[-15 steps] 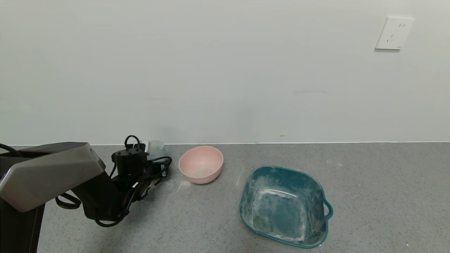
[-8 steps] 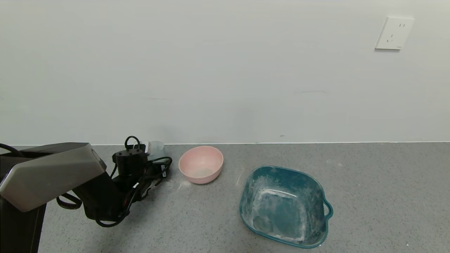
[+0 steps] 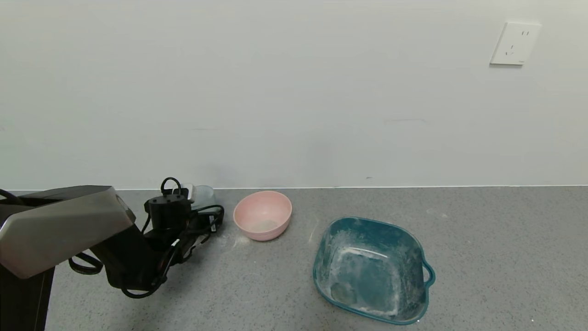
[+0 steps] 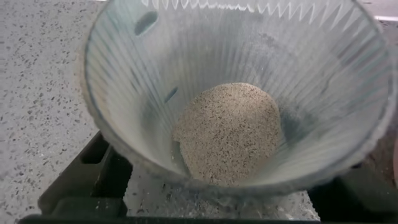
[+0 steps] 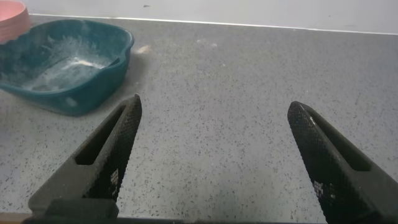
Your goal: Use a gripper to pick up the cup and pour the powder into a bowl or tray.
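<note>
My left gripper (image 3: 198, 203) is at the far left of the counter, opening around the cup (image 3: 204, 194), a ribbed pale blue-grey tumbler, just left of the pink bowl (image 3: 262, 215). In the left wrist view the cup (image 4: 124, 93) fills the picture between the black fingers (image 4: 81, 186). A small heap of greyish powder (image 4: 227, 134) lies in its bottom. The teal tray (image 3: 415, 243), smeared white, stands right of the bowl. My right gripper (image 5: 214, 162) is open and empty over bare counter, with the tray (image 5: 62, 93) farther off. It is out of the head view.
The grey speckled counter (image 3: 505, 253) runs to a white wall with a socket (image 3: 515, 43) at the upper right. Spilled powder dusts the counter (image 3: 229, 240) beside the bowl. The bowl's rim shows in the right wrist view (image 5: 11, 15).
My left arm and gripper have hardly moved, nor has the cup. Bowl and tray have not moved.
</note>
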Controlling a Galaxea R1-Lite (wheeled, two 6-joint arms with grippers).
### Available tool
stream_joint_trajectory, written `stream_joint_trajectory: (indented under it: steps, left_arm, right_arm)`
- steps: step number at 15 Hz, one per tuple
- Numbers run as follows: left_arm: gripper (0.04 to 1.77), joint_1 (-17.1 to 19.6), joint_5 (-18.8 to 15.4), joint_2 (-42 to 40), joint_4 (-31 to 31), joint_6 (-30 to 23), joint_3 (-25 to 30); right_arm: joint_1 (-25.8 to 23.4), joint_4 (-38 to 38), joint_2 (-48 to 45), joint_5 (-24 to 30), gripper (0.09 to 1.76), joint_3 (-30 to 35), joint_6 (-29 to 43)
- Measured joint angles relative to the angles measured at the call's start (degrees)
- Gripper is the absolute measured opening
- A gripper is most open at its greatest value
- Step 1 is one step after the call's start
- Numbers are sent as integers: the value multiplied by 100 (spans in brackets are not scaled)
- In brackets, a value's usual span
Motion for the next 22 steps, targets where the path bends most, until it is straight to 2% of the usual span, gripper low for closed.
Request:
stream_joint_trajectory:
  steps: [4, 7, 12, 16, 19, 22]
  left_arm:
    - [163, 0, 6, -404, 345, 35, 193]
    - [166, 35, -5, -1057, 1005, 50, 284]
    - [169, 55, -68, -2653, 2732, 66, 197]
    - [170, 57, -137, -3940, 4400, 55, -229]
    - [170, 55, -466, -4836, 5420, 46, -452]
    - [170, 60, -936, -5731, 6029, 50, -400]
  right_arm:
    - [0, 0, 0, 0, 171, 0, 0]
    - [0, 0, 0, 0, 171, 0, -2]
    - [0, 0, 0, 0, 171, 0, -2]
    - [0, 0, 0, -2, 171, 0, -2]
    - [0, 2, 0, 0, 171, 0, 0]
    - [0, 0, 0, 0, 171, 0, -2]
